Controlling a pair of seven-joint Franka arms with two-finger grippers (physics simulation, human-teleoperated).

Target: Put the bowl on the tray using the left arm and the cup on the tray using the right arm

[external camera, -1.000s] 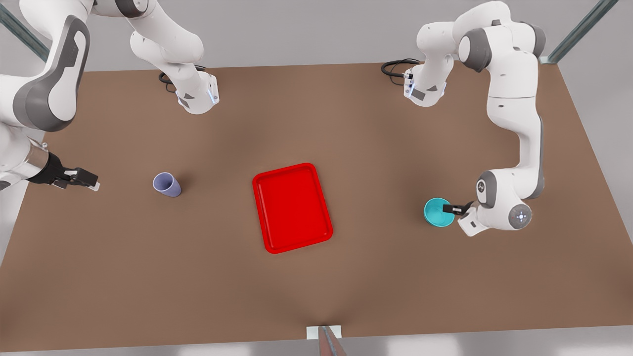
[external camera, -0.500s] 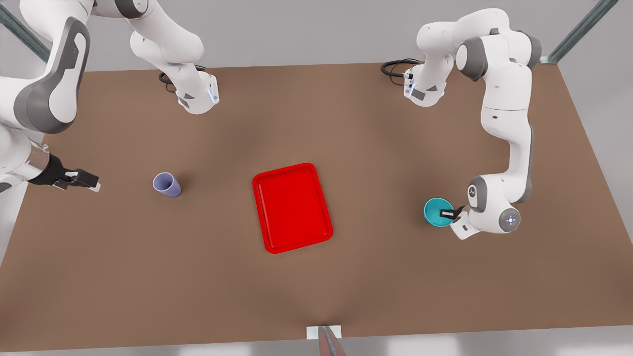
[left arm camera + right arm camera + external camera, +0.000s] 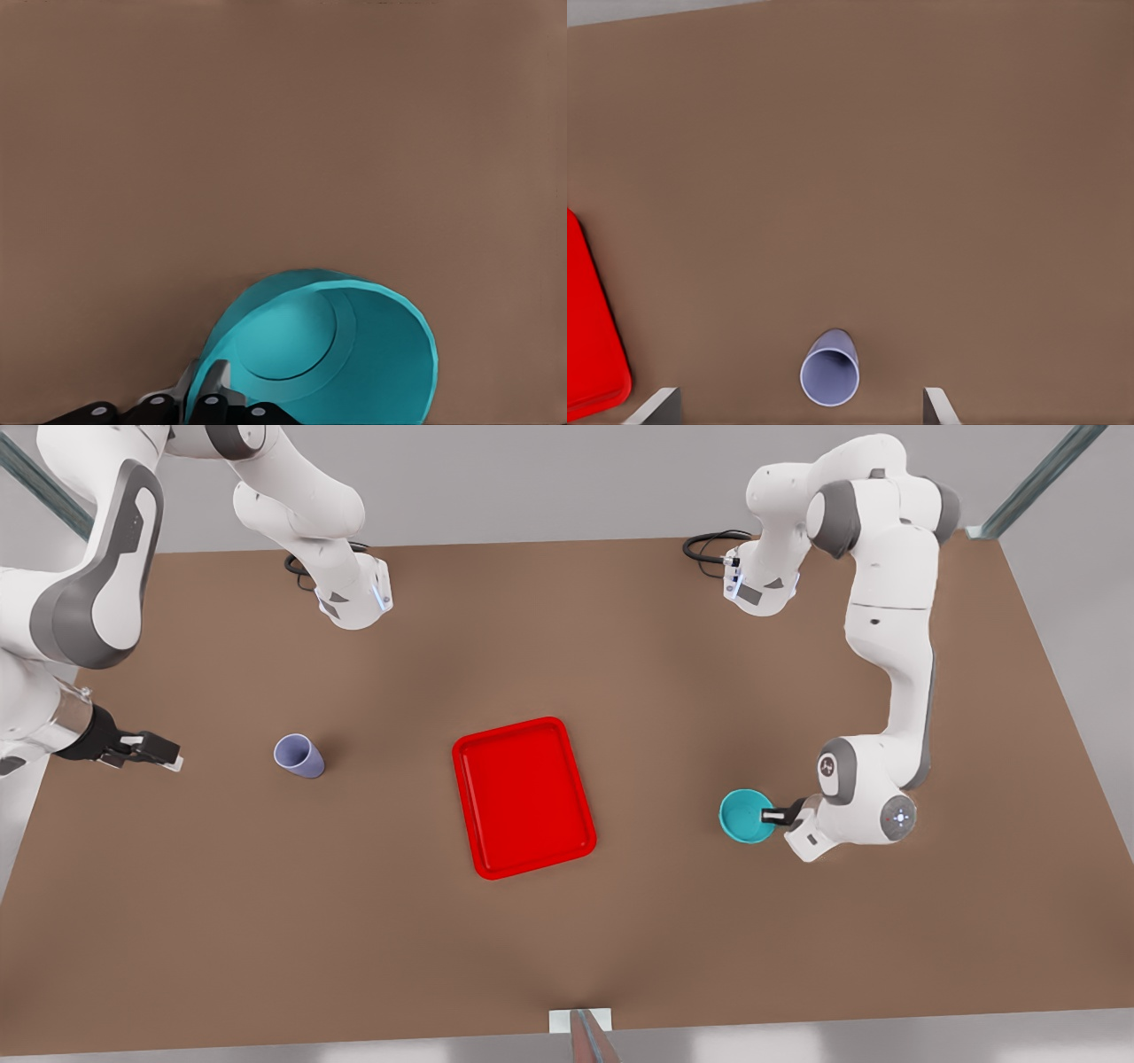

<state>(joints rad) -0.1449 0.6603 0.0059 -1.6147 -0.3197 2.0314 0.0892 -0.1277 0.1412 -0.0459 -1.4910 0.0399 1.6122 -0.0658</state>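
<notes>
The teal bowl point(image 3: 742, 815) sits in the front view to the right of the red tray point(image 3: 523, 797), apart from it. My left gripper point(image 3: 780, 816) is shut on the bowl's rim on the side away from the tray. In the left wrist view the bowl point(image 3: 345, 354) looks tilted, with one finger point(image 3: 211, 390) inside the rim and one outside. The lavender cup point(image 3: 299, 755) stands upright to the left of the tray. My right gripper point(image 3: 165, 758) hangs open farther left, apart from the cup. In the right wrist view the cup point(image 3: 830, 375) lies ahead of the spread fingertips point(image 3: 663, 403).
The brown table point(image 3: 567, 939) has wide bare room in front of and behind the tray. Both arm bases and black cables point(image 3: 709, 547) stand along the back edge. A corner of the tray point(image 3: 589, 345) shows in the right wrist view.
My left gripper has carried the bowl toward the tray, leftward in the front view. The right gripper has barely shifted, and the cup and tray have stayed put.
</notes>
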